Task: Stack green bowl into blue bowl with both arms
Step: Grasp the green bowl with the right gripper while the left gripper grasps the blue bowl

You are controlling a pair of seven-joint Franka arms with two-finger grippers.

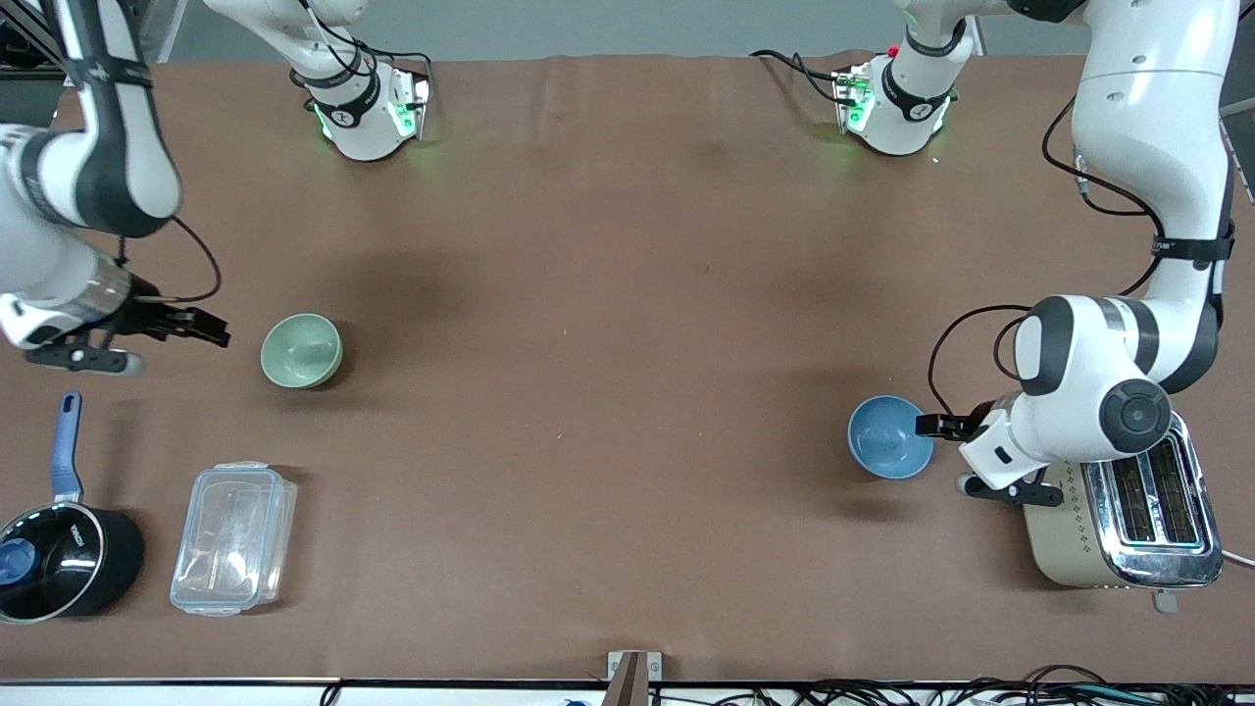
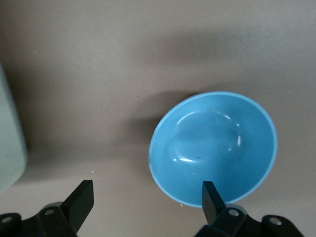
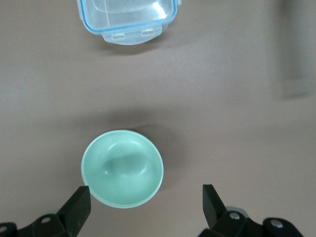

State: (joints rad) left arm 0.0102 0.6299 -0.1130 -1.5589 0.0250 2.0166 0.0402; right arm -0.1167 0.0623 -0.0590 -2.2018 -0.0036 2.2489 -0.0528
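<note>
left claw (image 1: 931, 425) hovering low beside the blue bowl (image 1: 890, 437), fingers (image 2: 213, 199) spread apart, one lying over the rim. right claw (image 1: 208, 328) pointing down near the green bowl (image 1: 301, 350), fingers spread, not touching. both bowls sitting upright on the tabletop (image 1: 608, 392), well apart. saucepan (image 1: 61, 561) cut off at frame edge; its white lettering unreadable.

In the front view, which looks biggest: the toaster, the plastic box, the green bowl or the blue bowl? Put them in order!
Biggest to smallest:
1. Toaster, though an arm hides part of it
2. Plastic box
3. Blue bowl and green bowl: they look about the same size, so no ranking between them.
</note>
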